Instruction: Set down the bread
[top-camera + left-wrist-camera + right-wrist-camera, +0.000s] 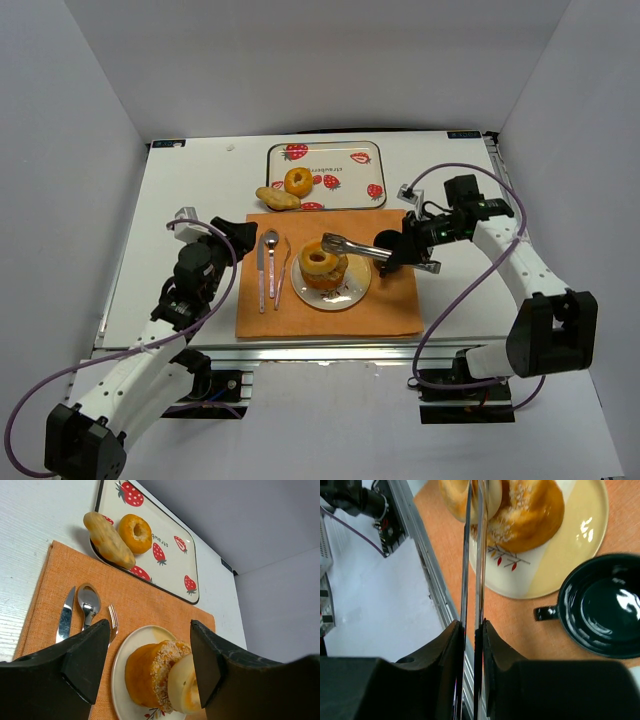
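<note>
While my right gripper (470, 630) pinches the tongs (350, 245), tips at the bread (322, 265) stacked on the plate (345, 298), I log: left gripper (150, 645) wide, empty, at the placemat (390, 310)'s left edge, cutlery (270, 265) between it and plate.

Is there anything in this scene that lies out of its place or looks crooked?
Yes. The long bread roll lies across the near left corner of the strawberry tray and partly hangs over its rim, while the ring-shaped bread sits fully inside.
</note>
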`<move>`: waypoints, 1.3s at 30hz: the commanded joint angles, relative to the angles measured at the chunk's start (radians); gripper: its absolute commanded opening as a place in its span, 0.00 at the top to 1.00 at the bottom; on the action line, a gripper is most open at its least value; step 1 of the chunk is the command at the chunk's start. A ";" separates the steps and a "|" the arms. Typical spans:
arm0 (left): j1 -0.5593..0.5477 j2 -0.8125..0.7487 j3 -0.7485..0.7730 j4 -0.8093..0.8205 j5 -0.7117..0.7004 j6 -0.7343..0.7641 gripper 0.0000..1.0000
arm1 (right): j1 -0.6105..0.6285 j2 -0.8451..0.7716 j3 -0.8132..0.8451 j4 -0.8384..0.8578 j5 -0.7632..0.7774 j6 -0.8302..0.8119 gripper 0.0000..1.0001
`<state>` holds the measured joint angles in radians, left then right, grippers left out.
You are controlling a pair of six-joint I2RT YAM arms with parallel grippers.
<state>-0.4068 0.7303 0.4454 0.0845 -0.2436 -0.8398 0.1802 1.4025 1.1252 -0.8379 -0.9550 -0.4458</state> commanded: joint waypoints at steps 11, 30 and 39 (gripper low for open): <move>0.002 -0.012 -0.022 0.031 0.020 -0.010 0.26 | 0.005 -0.082 -0.041 0.026 0.015 -0.077 0.95; 0.002 -0.039 -0.033 0.017 0.010 -0.016 0.26 | 0.005 -0.073 -0.038 0.086 0.007 -0.021 0.58; 0.002 -0.043 -0.031 0.009 0.007 -0.015 0.26 | 0.005 -0.069 -0.010 0.108 -0.005 0.013 0.55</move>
<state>-0.4068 0.7029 0.4156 0.1036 -0.2287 -0.8547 0.1837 1.3323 1.0828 -0.7631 -0.9218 -0.4511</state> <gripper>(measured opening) 0.743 0.446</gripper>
